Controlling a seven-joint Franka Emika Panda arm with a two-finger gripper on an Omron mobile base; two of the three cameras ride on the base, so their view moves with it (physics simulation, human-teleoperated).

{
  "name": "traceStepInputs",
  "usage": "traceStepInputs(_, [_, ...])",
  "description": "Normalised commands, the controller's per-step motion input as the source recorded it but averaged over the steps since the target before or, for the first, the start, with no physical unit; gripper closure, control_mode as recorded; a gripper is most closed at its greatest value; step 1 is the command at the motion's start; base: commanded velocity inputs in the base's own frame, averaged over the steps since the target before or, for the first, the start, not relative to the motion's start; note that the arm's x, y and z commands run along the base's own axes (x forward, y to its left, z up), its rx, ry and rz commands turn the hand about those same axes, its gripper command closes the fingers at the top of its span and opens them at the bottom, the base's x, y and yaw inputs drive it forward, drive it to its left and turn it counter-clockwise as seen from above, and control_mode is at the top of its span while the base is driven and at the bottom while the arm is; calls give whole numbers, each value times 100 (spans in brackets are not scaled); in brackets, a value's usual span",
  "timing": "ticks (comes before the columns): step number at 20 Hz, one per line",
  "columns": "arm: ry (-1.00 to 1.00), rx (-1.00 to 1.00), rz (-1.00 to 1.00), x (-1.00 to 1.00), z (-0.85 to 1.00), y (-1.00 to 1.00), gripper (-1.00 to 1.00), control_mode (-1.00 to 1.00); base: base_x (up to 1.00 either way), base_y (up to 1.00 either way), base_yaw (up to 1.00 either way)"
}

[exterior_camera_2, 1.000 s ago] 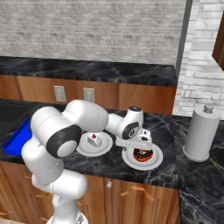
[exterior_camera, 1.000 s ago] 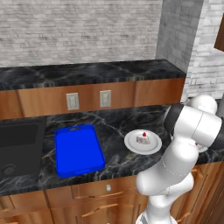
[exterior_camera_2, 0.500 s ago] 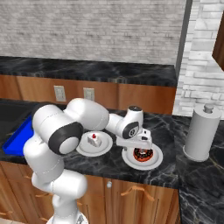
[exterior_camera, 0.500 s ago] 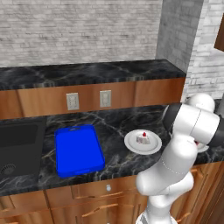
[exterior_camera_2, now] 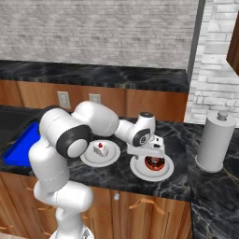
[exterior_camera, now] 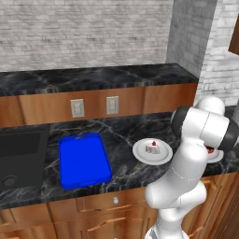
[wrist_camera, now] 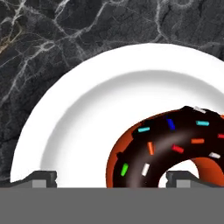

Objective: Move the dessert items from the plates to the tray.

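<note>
The chocolate ring donut point(wrist_camera: 175, 144) with sprinkles and an orange-red rim lies on a white plate point(wrist_camera: 83, 113). My gripper point(wrist_camera: 113, 179) is open right above it. One fingertip point(wrist_camera: 43, 178) stands over bare plate and the other fingertip point(wrist_camera: 183, 177) by the donut's hole, so the ring's near side lies between them. From the right base view, the gripper point(exterior_camera_2: 151, 155) hangs low over the donut point(exterior_camera_2: 154, 163) and its plate point(exterior_camera_2: 140, 170). The white cake piece with a cherry point(exterior_camera: 152, 147) sits on the second plate point(exterior_camera: 140, 156). The blue tray point(exterior_camera: 84, 160) lies further left.
A dark sink basin point(exterior_camera: 18, 154) is left of the tray. A grey paper towel holder point(exterior_camera_2: 214, 142) stands right of the donut plate. The black marble counter point(exterior_camera: 126, 135) ends at a brick wall on the right. Wall outlets point(exterior_camera: 77, 108) sit behind the tray.
The arm's upper links have shifted slightly. The hand stays low over the donut plate, and the donut has shifted slightly to the right on its plate, while the cake and plates have not moved.
</note>
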Motion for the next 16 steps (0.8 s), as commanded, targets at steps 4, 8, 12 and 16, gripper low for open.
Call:
traceStepInputs(4, [0,0,0,-2,-15,-19,-100,-100,0,0,0])
traceStepInputs(8, [0,0,0,-9,-22,-4,-100,-100,0,0,0])
traceStepInputs(12, [0,0,0,-3,-17,0,-100,-100,0,0,0])
traceStepInputs(16, [0,0,0,0,-2,0,100,-100,0,0,0])
